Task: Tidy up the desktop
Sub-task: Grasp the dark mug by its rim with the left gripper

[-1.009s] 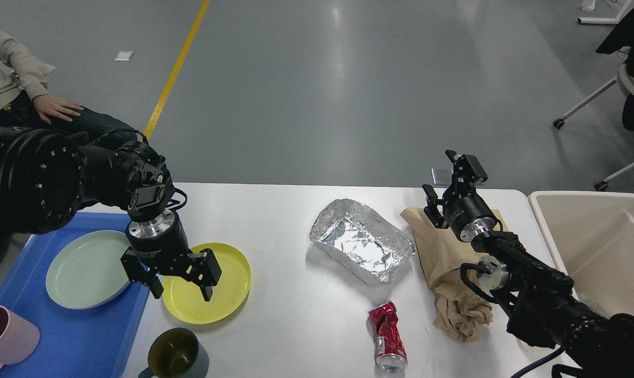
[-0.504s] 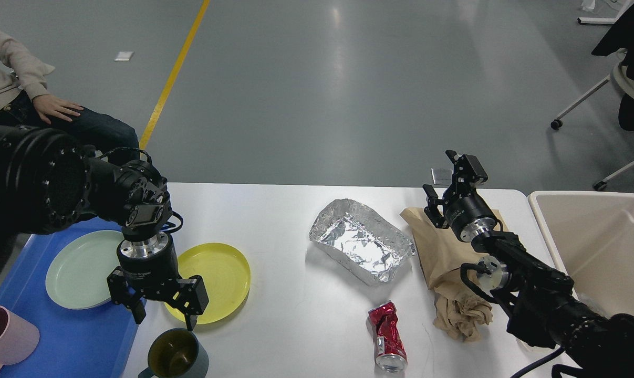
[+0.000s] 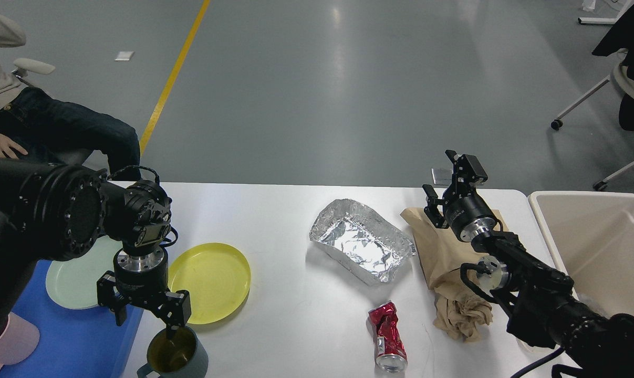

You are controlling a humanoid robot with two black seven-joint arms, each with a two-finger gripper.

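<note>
Head view: white bench (image 3: 295,231) fills the lower half of the view, far edge running left to right, near edge cut off at the bottom.

Left tool (image 3: 144,315) points down at the near-left corner, fingers apart, one fingertip (image 3: 170,329) at the rim of the dark green mug (image 3: 176,353). Mug upright; inside looks dark, contents can't tell.

Blue tray (image 3: 80,341) sits at the left edge. It carries a pale green plate (image 3: 72,286), partly hidden by the left arm, and a pink cup (image 3: 14,344) at the near-left, partly hidden. Yellow plate (image 3: 214,281) lies on the bench just right of the tray, bare.

Foil tray (image 3: 361,240) sits mid-bench toward the far edge, crumpled walls, nothing in it. Crushed red can (image 3: 387,336) lies on its side near the near edge, right of centre. Brown paper bag (image 3: 445,268), crumpled, lies toward the right edge, under the right arm.

Right tool (image 3: 453,176) hangs over the far-right corner, above the bag's far end, fingers apart, gripping nothing.

Beige bin (image 3: 545,215) stands just off the right edge; visible interior bare.
</note>
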